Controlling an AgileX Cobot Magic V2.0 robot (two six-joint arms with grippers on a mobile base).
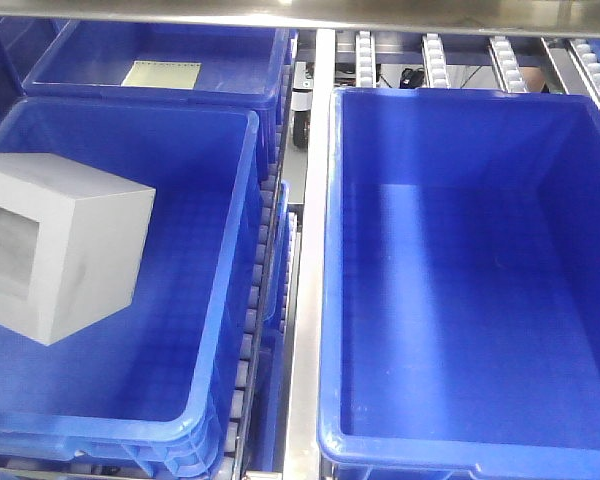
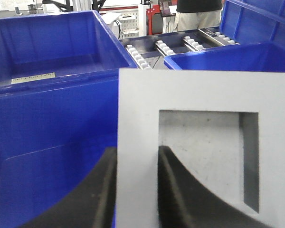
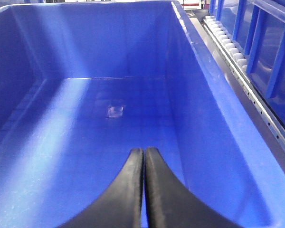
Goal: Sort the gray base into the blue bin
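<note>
The gray base (image 1: 80,230) is a matte gray cube with a square recess on its left-facing side. It hangs tilted over the left part of the near-left blue bin (image 1: 235,300), above the bin floor. In the left wrist view the gray base (image 2: 204,95) fills the right half. My left gripper (image 2: 137,152) is shut on the wall beside the recess, one finger inside the recess and one outside. My right gripper (image 3: 144,151) is shut on nothing, facing the right blue bin (image 3: 204,118) from its near side, which is also seen in the front view (image 1: 330,300).
Another blue bin (image 1: 270,60) with a pale label on its floor stands at the back left. A metal rail (image 1: 308,330) separates left and right bins. Roller tracks (image 1: 435,60) run behind. A person (image 2: 197,12) stands far off.
</note>
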